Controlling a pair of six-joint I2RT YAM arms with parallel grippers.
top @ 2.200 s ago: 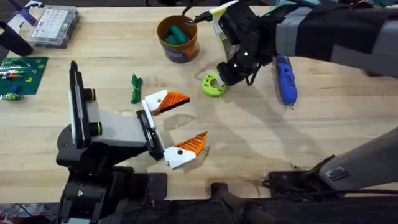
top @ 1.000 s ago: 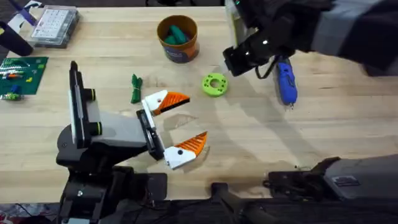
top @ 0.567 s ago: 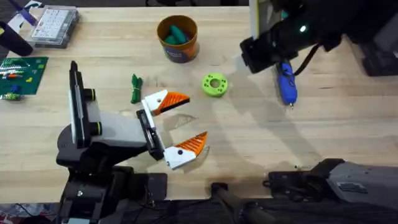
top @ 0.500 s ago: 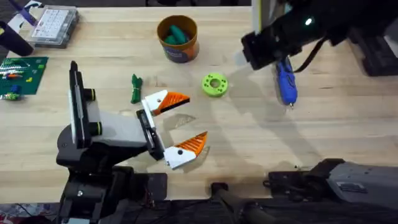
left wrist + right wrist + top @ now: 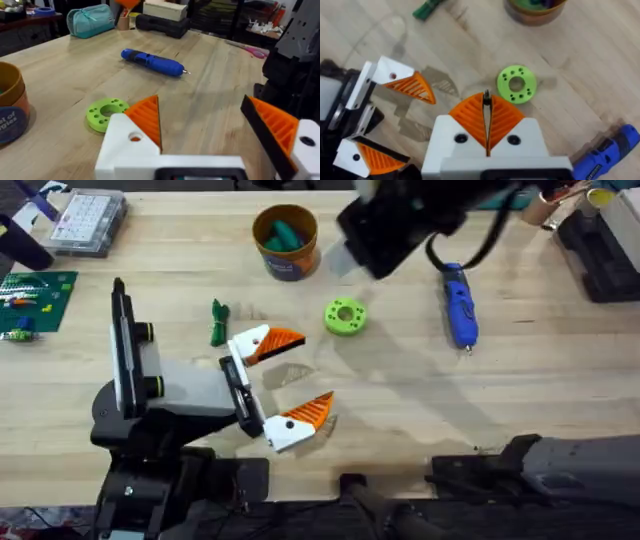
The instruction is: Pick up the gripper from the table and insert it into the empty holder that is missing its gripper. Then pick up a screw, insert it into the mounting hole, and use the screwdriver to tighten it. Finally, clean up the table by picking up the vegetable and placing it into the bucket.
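The grey-and-black hand unit (image 5: 175, 385) lies at the table's left, and its black holder (image 5: 240, 385) carries two white gripper pieces with orange tips (image 5: 268, 342) (image 5: 300, 418), spread apart. The left wrist view shows these as my left gripper (image 5: 210, 130), open. My right arm (image 5: 400, 215) hangs high and blurred near the bucket (image 5: 285, 258). The right gripper (image 5: 486, 107) is shut above the lime ring (image 5: 516, 84), with a thin dark screw (image 5: 486, 96) sticking out at its tips. The dark green vegetable (image 5: 217, 322) lies left of the upper finger piece. The blue screwdriver (image 5: 458, 305) lies to the right.
The lime ring (image 5: 345, 316) sits mid-table between the bucket and the screwdriver. A clear parts box (image 5: 88, 220) and a green circuit board (image 5: 35, 295) are at the far left. A black case (image 5: 600, 240) stands at the far right. Green items lie inside the bucket.
The right arm lifted off the lime ring, then came left and higher near the bucket. The ring stayed in place. The left unit stayed still.
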